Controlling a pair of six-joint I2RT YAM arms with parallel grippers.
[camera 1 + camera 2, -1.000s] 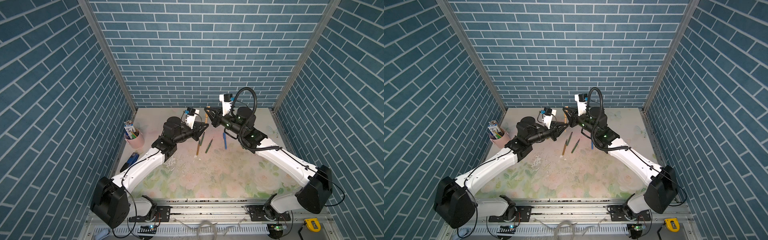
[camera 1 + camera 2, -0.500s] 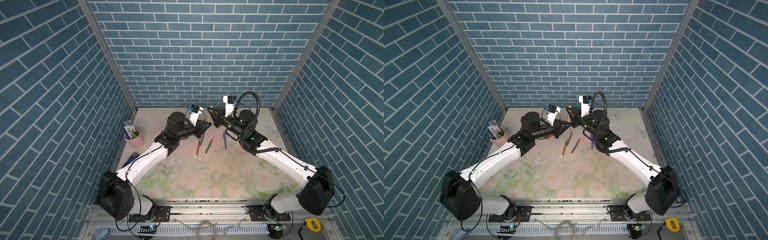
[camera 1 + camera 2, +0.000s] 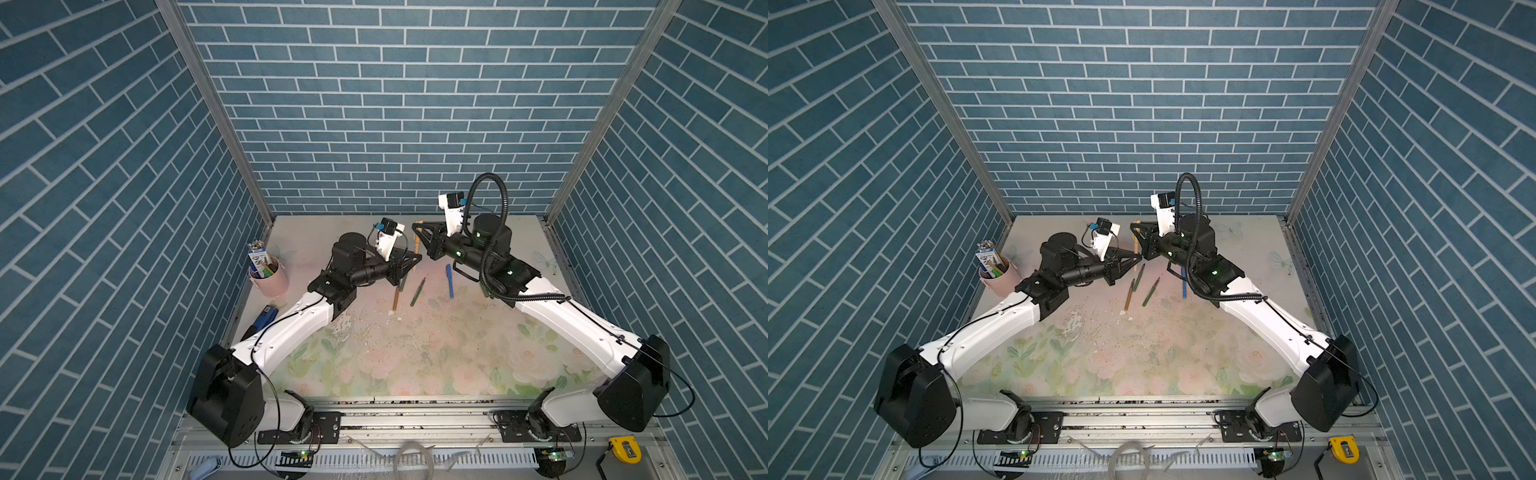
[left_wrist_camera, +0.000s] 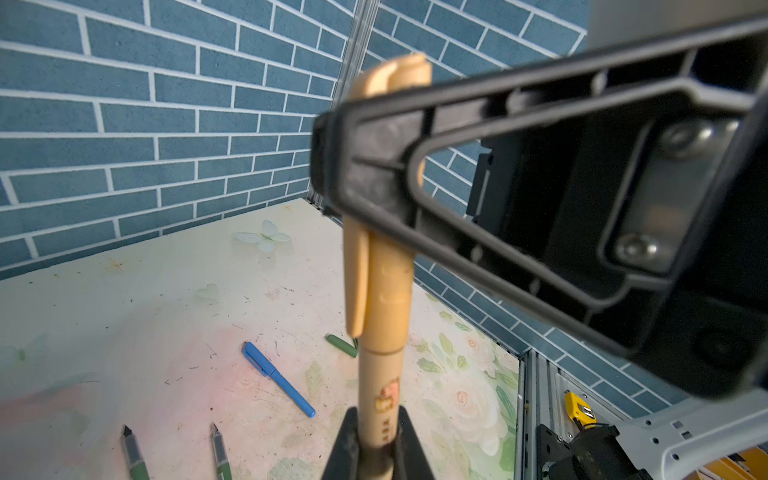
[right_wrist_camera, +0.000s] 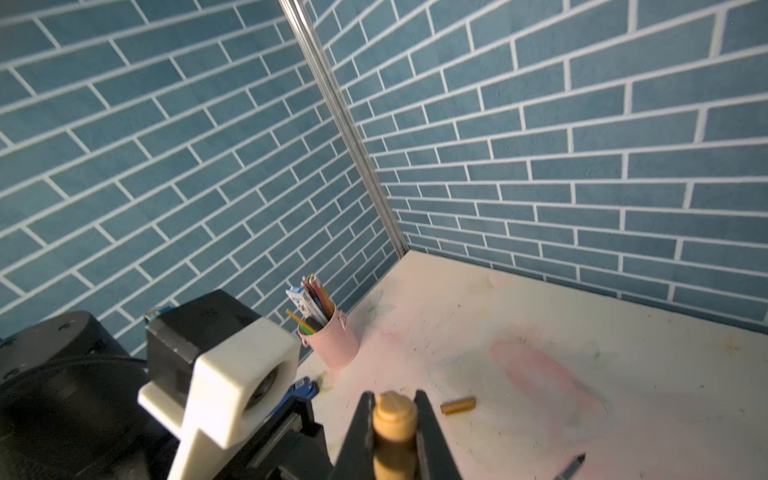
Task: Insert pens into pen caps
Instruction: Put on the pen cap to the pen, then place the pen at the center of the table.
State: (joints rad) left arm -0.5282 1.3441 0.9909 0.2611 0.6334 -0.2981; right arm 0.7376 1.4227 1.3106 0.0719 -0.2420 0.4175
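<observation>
- At the far left of the flower-printed tabletop (image 3: 436, 357) we see a pink metal cup (image 3: 274, 284) holding coloured pencils and a white-blue carton. A chunky blue-and-black stapler (image 3: 264, 316) lies just in front of it.
- Toward the middle, three uncapped pens lie close together on the table: a slim golden-brown pen (image 3: 1129, 296), a dark green pen (image 3: 1150, 292) and a second dark green pen (image 3: 1139, 272). The dark tips of the two green ones point toward the back wall.
- Above them, the left gripper (image 4: 376, 451) has its fingers clamped on the lower barrel of a raised golden-brown plastic pen (image 4: 384, 374). This pen stands nearly upright in the air over the back half of the table.
- A golden-brown clip cap (image 4: 390, 282) sits over that pen's upper end.
- The right gripper (image 5: 394, 405) reaches in from the right, directly above the left one, with its fingers pressed against both sides of the clip cap.
- In the right wrist view a loose golden-brown tube cap (image 5: 458, 406) lies on its side on the table. We cannot place it in the top views.
- Right of the green pens lies a blue pen (image 3: 449, 280) with its blue cap on, close beside the right arm.
- In the left wrist view a stubby dark green cap (image 4: 341, 345) lies near the blue pen, partly hidden behind the raised pen.
- At the far right, off the table by the front rail, sits a yellow tape measure (image 3: 622, 449).
</observation>
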